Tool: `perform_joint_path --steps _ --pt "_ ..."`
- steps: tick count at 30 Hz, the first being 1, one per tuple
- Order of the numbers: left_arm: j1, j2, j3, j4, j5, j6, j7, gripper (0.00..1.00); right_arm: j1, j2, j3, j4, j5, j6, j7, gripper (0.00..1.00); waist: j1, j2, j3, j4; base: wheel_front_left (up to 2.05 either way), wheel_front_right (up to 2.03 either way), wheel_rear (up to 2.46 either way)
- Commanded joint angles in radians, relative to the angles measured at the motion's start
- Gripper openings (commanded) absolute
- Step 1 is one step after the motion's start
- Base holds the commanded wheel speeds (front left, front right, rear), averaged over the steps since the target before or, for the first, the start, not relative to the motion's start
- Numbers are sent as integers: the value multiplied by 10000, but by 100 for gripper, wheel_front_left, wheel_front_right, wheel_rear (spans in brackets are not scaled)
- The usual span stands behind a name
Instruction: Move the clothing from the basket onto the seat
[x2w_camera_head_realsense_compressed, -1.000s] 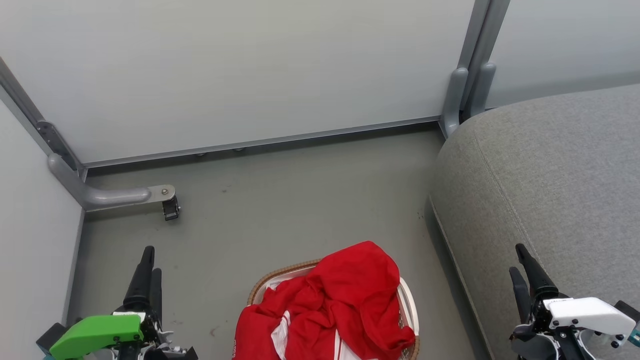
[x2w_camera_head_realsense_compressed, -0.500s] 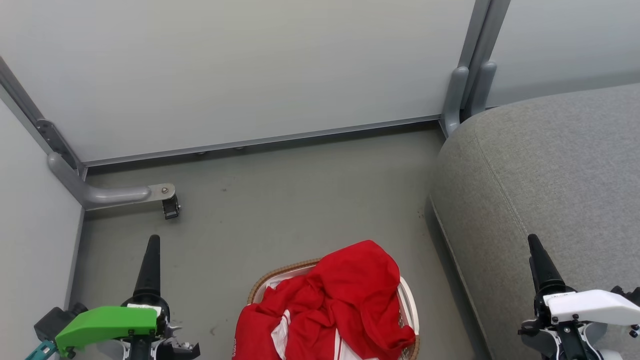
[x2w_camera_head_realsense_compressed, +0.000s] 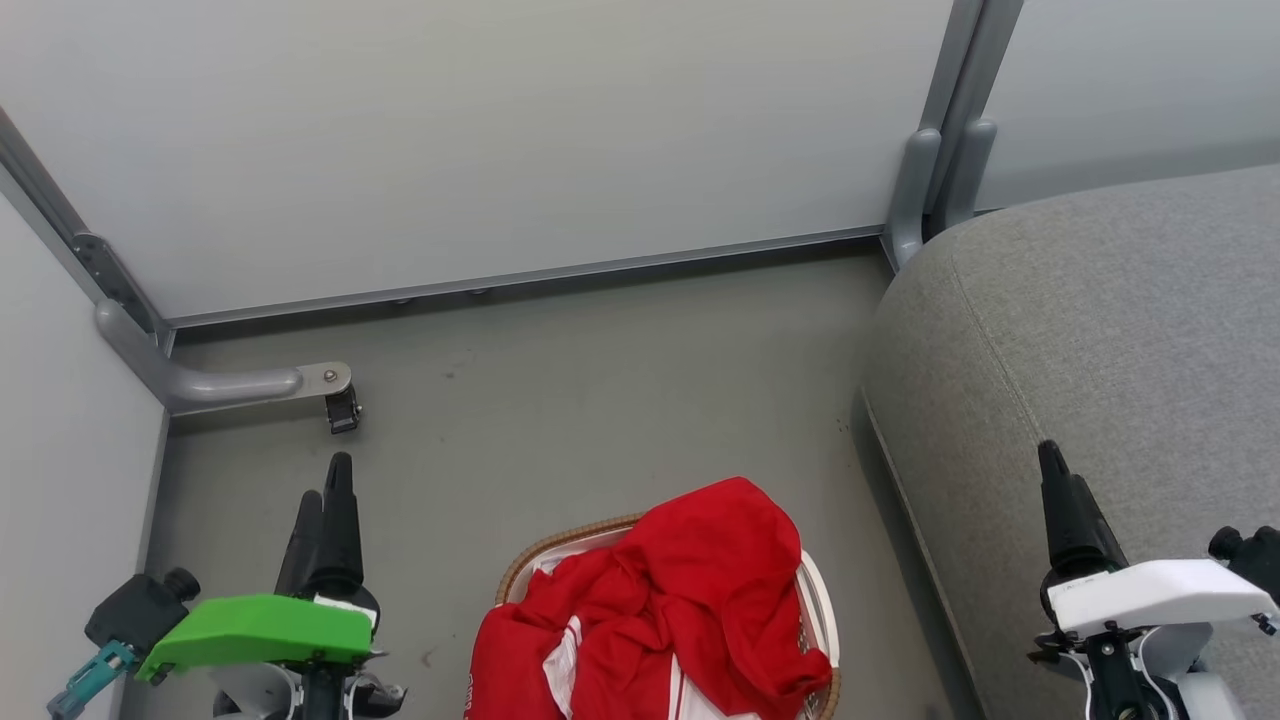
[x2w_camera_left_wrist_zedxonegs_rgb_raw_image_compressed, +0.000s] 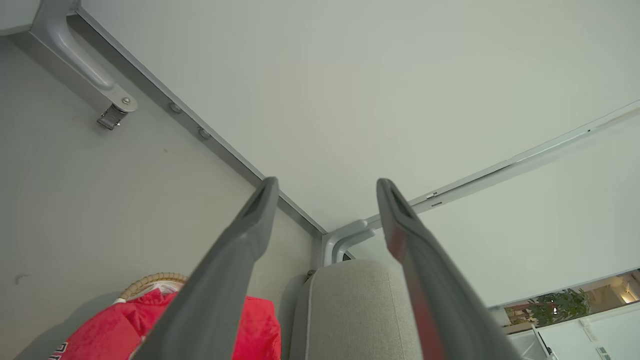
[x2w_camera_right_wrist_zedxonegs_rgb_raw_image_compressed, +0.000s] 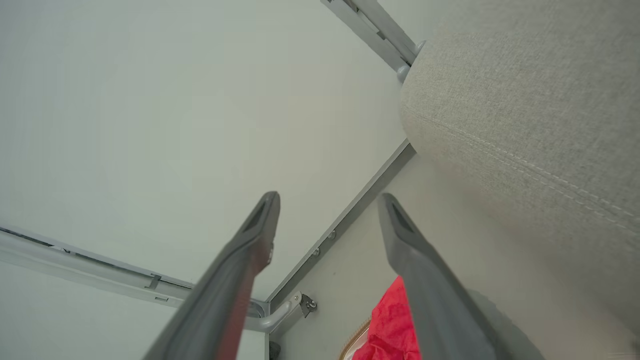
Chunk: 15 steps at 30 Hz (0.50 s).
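done: zip so far | clothing (x2w_camera_head_realsense_compressed: 660, 600) heaped in the basket (x2w_camera_head_realsense_compressed: 548, 553) on the floor (x2w_camera_head_realsense_compressed: 600, 400), beside the seat (x2w_camera_head_realsense_compressed: 1100, 330), nothing red on it yet | my left hand (x2w_camera_left_wrist_zedxonegs_rgb_raw_image_compressed: 326, 182) and right hand (x2w_camera_right_wrist_zedxonegs_rgb_raw_image_compressed: 328, 196) both wide open, empty | to do: the whole grab-and-carry lol

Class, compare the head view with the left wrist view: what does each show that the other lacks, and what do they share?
Head view's extras: the right gripper and the green cover on the left arm. Left wrist view's extra: a leafy plant beyond the wall panel. Shared: the red clothing heaped in the basket, the grey seat, and the open left gripper.
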Motion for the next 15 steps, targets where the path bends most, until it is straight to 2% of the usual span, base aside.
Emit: perform_joint_path --steps 1,15 --pt "-44 67 -52 -173 547 54 -97 100 -24 -80 54 -207 -531 2 -113 100 0 7 5 2 0 0 0" --pt "119 85 -314 -140 3192 298 -541 100 63 -101 403 -293 -3035 3 -564 100 0 9 3 55 0 0 0"
